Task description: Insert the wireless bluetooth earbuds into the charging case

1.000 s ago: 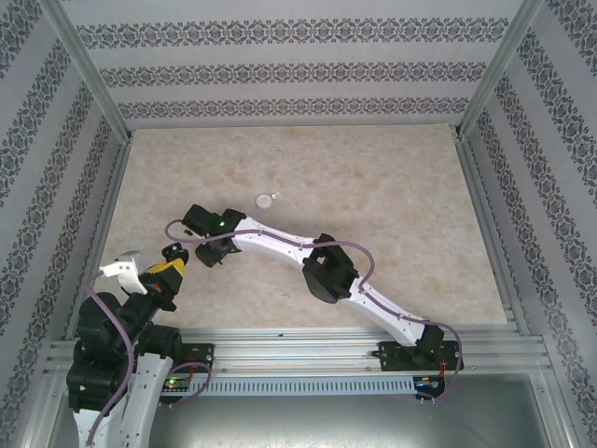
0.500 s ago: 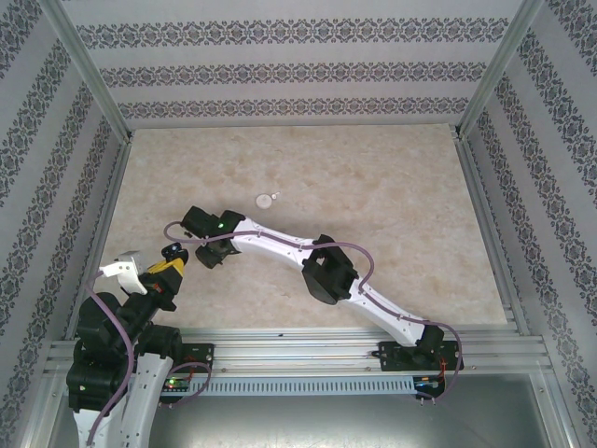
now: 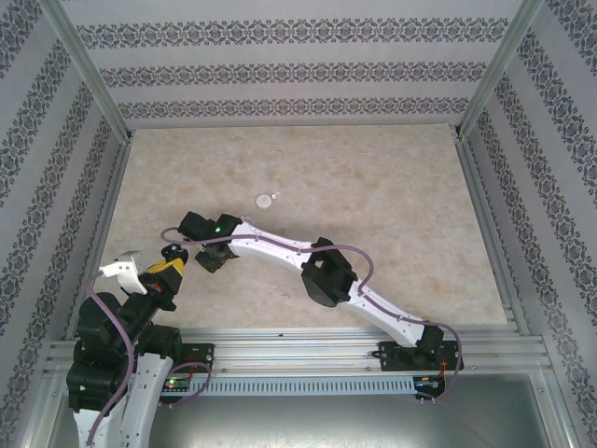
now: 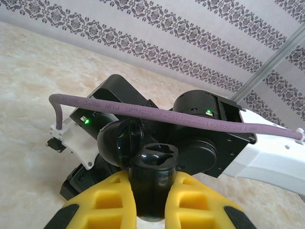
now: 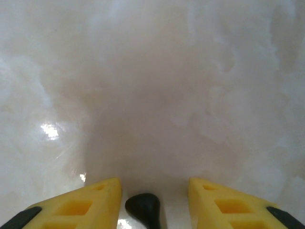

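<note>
My left gripper [image 4: 151,189] is shut on the black charging case [image 4: 153,177], held upright with its round lid [image 4: 119,143] swung open to the left and two hollow seats showing on top. In the top view that left gripper [image 3: 173,260] sits at the near left of the table. Just right of it, my right gripper [image 3: 208,260] points down at the table. A black earbud [image 5: 143,206] lies on the table between the yellow fingers [image 5: 88,201] of the right gripper [image 5: 155,189], nearer the left one. Its jaws stand apart, with a gap on the earbud's right side.
A small white round object [image 3: 267,199] with a tiny white piece beside it lies further back on the beige marble table [image 3: 373,187]. The right arm's black wrist [image 4: 205,133] and purple cable [image 4: 167,114] hang close behind the case. Patterned walls and metal rails enclose the table.
The right arm's wrist has shifted slightly left and toward the near edge, closer to the left gripper. The left arm and the case have not moved.
</note>
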`<state>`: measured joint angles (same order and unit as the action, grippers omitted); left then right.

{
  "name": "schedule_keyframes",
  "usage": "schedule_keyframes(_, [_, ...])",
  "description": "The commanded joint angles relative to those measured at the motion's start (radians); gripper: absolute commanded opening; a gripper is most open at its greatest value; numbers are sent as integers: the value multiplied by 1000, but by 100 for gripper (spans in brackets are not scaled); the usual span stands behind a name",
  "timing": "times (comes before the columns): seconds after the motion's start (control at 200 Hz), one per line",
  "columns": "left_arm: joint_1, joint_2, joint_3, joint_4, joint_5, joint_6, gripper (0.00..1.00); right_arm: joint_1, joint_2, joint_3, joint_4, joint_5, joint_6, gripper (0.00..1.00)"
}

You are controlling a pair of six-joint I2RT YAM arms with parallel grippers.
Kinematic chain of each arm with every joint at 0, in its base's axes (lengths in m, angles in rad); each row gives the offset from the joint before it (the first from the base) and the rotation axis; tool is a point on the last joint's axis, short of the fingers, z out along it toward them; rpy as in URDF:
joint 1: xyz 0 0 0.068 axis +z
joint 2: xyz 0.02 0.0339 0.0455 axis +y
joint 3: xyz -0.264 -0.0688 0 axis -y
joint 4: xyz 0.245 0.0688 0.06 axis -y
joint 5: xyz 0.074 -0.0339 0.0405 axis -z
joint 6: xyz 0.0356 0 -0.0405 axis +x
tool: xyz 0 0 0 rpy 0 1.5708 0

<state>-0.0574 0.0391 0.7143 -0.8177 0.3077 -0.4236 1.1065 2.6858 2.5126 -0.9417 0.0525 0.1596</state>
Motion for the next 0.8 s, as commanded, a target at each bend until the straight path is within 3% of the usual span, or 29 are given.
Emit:
schedule_keyframes(0.0, [8, -9, -4, 0, -17, 3, 0, 43, -1, 6, -149, -39, -5, 38])
schedule_keyframes(0.495, [7, -11, -1, 0, 13, 10, 0, 19, -32, 1, -155, -15, 60, 20])
schedule_keyframes(0.794, [8, -7, -19, 36, 120, 0, 0, -39, -154, -152, -79, -40, 129, 14])
